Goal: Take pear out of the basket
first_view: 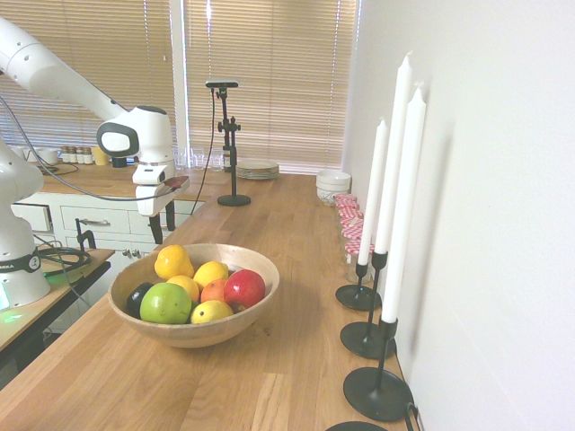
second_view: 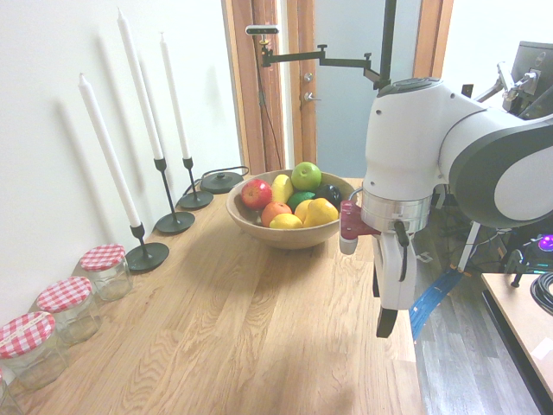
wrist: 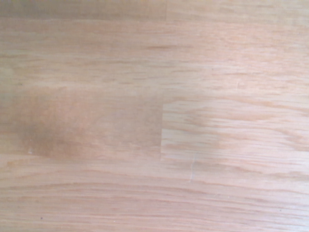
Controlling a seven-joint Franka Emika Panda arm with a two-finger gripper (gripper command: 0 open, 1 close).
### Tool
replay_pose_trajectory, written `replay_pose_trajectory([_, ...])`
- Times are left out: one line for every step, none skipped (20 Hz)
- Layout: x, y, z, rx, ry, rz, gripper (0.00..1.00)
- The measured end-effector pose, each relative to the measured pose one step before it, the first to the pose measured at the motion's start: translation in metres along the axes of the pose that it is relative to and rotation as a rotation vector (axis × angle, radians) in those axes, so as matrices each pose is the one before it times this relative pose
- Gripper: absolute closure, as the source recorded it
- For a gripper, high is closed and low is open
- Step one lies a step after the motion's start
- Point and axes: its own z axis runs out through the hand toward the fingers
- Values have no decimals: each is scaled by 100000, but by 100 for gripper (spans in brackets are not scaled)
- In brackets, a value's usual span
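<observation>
The pear, glossy yellow-orange, lies on top of the other fruit at the far left side of the basket; it also shows as the pear at the basket's near right rim. My gripper hangs above the bare countertop just behind the basket, apart from it, fingers pointing down. It is open with nothing between the fingers. From the other side the gripper is seen edge-on near the counter's edge. The wrist view shows only wood grain.
Also in the basket are a green apple, a red apple, lemons and a dark fruit. Three tall white candles stand along the wall, with red-lidded jars beyond. Plates sit at the far end.
</observation>
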Motion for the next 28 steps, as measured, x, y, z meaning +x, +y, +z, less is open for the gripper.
replay_pose_trajectory([8, -1, 50, -75, -85, 12, 0])
replay_pose_trajectory([11, 1, 5, -3, -12, 20, 0])
replay_pose_trajectory([47, -59, -103, 188, 167, -10, 0])
replay_pose_trajectory([116, -147, -271, 470, 419, 64, 0])
replay_pose_trajectory([175, -224, -414, 725, 644, 345, 0])
replay_pose_trajectory([232, -271, -531, 819, 710, 565, 0])
replay_pose_trajectory([293, -259, -593, 835, 680, 816, 0])
replay_pose_trajectory([413, -219, -707, 775, 551, 801, 0])
replay_pose_trajectory([527, -150, -758, 829, 608, 832, 0])
replay_pose_trajectory([665, -80, -833, 950, 725, 1030, 0])
replay_pose_trajectory([759, 47, -829, 761, 498, 1312, 0])
replay_pose_trajectory([798, 117, -864, 671, 397, 1431, 0])
replay_pose_trajectory([803, 175, -860, 659, 471, 1482, 0])
replay_pose_trajectory([880, 287, -887, 614, 500, 1737, 0])
replay_pose_trajectory([968, 393, -897, 573, 445, 1970, 0])
replay_pose_trajectory([999, 407, -876, 656, 436, 1836, 0])
replay_pose_trajectory([1045, 459, -843, 682, 442, 1839, 0])
replay_pose_trajectory([1215, 594, -880, 769, 500, 1877, 0])
replay_pose_trajectory([1158, 595, -832, 669, 498, 1558, 0])
replay_pose_trajectory([1099, 584, -807, 586, 460, 1556, 0])
replay_pose_trajectory([1074, 615, -720, 587, 426, 1320, 0])
replay_pose_trajectory([1032, 575, -569, 589, 575, 1261, 0])
replay_pose_trajectory([930, 452, -423, 399, 509, 1173, 0])
replay_pose_trajectory([900, 385, -235, 146, 358, 1228, 0])
replay_pose_trajectory([897, 286, -159, 59, 406, 1131, 0])
replay_pose_trajectory([854, 188, -56, -33, 361, 890, 0])
replay_pose_trajectory([880, 139, -10, -156, 416, 1077, 0])
replay_pose_trajectory([929, 121, 48, -207, 412, 1303, 0])
